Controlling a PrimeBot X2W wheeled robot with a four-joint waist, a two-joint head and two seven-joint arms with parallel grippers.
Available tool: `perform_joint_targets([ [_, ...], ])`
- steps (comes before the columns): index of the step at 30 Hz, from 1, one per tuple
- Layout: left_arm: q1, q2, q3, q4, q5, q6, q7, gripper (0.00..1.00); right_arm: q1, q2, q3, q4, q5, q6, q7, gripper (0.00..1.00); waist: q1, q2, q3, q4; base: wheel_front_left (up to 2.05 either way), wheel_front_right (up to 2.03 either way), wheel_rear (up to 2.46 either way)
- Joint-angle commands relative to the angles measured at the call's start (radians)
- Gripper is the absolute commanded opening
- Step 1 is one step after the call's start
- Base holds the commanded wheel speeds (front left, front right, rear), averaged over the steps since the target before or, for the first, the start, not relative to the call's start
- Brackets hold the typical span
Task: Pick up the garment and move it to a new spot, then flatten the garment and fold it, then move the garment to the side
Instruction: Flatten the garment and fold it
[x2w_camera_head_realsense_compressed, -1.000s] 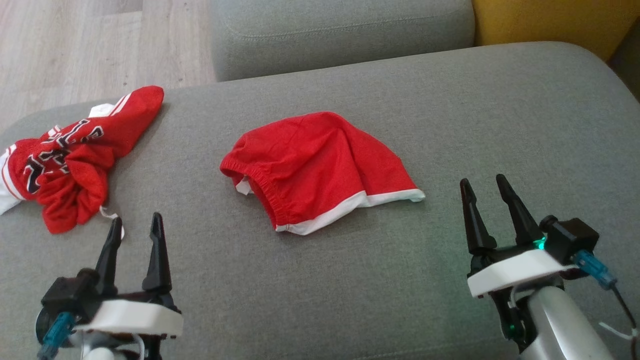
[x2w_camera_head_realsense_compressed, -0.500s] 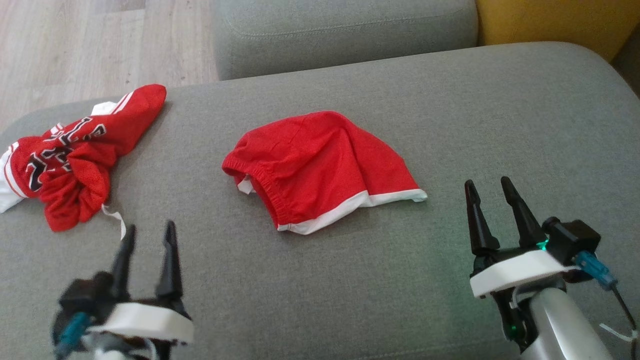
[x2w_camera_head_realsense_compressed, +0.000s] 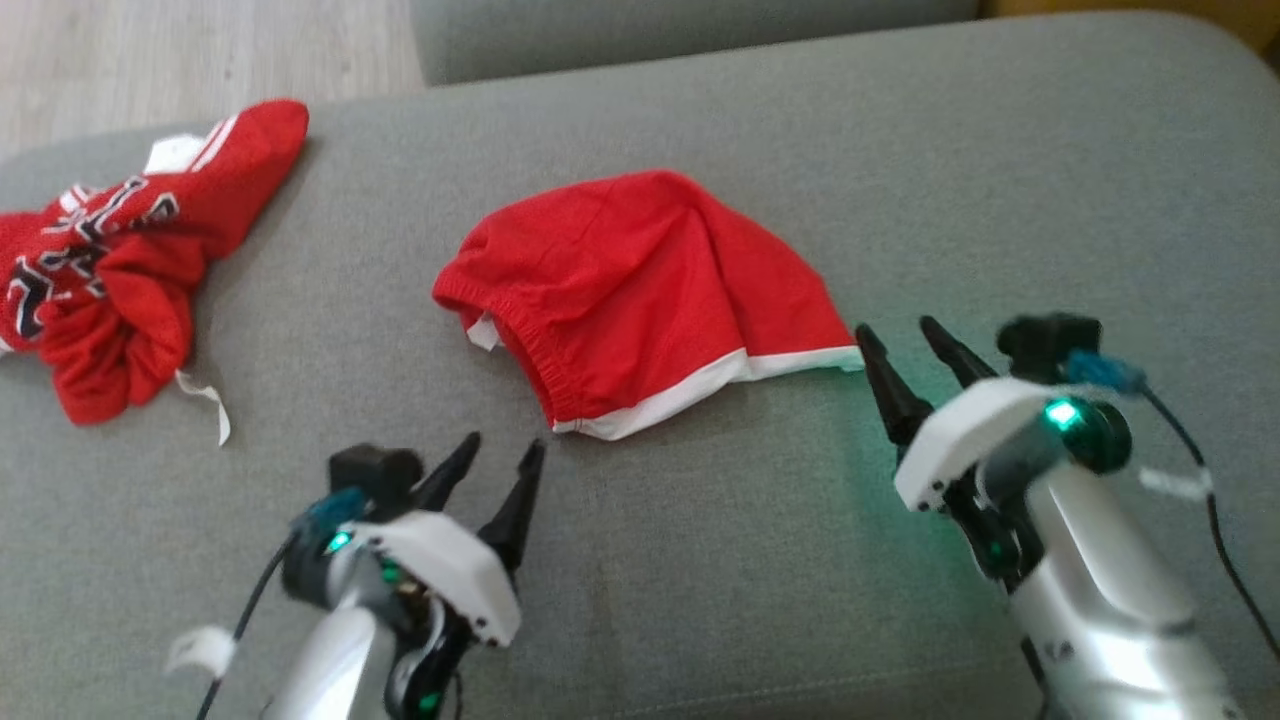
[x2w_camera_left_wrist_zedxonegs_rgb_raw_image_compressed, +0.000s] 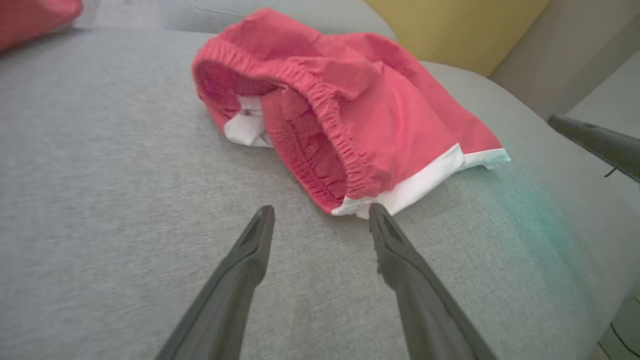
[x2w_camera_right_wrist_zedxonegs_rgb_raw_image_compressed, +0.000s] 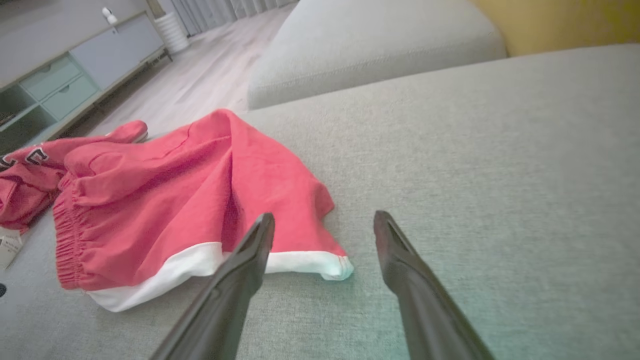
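The garment is a pair of red shorts with a white hem and an elastic waistband, lying crumpled in the middle of the grey sofa seat. My left gripper stands open just short of the garment's near corner, fingers pointing at the waistband. My right gripper is open too, its fingertips beside the white hem's right tip. Nothing sits between either pair of fingers.
A second red garment with black-and-white lettering lies bunched at the seat's left edge. Another grey cushion stands behind the seat, wooden floor beyond. A pale low cabinet is far off.
Both grippers have moved in toward the red shorts, the left one swinging right and turning, the right one advancing to the hem. The head camera has tilted down, shifting the whole picture.
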Motion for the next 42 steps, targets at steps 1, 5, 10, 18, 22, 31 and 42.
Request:
perform_joint_targets([
  [1, -0.071, 0.011, -0.001, 0.002, -0.023, -0.005, 0.009, 1.00, -0.053, -0.010, 0.037, 0.005, 0.017, -0.001, 0.034, 1.00, 0.0000, 0.0000, 0.032, 0.010, 0.00, 0.00, 0.00],
  [5, -0.160, 0.014, -0.094, 0.062, -0.065, -0.006, 0.000, 1.00, -0.110, -0.016, 0.053, 0.070, 0.032, -0.001, 0.072, 1.00, 0.0000, 0.0000, 0.069, 0.022, 0.00, 0.00, 0.00],
  [10, -0.257, 0.022, -0.173, 0.147, -0.103, -0.006, -0.022, 1.00, -0.152, -0.015, 0.080, 0.125, 0.047, -0.001, 0.100, 1.00, 0.0000, 0.0000, 0.113, 0.031, 0.00, 0.00, 0.00],
  [18, -0.339, 0.038, -0.270, 0.249, -0.184, -0.006, -0.035, 1.00, -0.171, -0.009, 0.126, 0.171, 0.089, -0.001, 0.102, 0.89, 0.0000, 0.0000, 0.139, 0.027, 0.00, 0.00, 0.00],
  [22, -0.365, 0.048, -0.301, 0.289, -0.215, -0.006, -0.061, 0.00, -0.175, -0.005, 0.161, 0.185, 0.114, -0.001, 0.086, 0.00, 0.0000, 0.0000, 0.139, 0.022, 0.00, 0.00, 0.00],
  [31, -0.319, 0.123, -0.317, 0.225, -0.309, -0.006, -0.154, 0.00, -0.160, -0.023, 0.191, 0.173, 0.175, -0.001, -0.097, 0.00, 0.0000, 0.0000, 0.024, 0.014, 0.00, 0.00, 0.00],
  [42, -0.264, 0.318, -0.206, -0.121, -0.364, 0.070, -0.049, 0.00, -0.161, -0.091, 0.232, -0.007, 0.244, -0.001, -0.114, 0.00, 0.0000, 0.0000, 0.030, 0.006, 0.00, 0.00, 0.00],
])
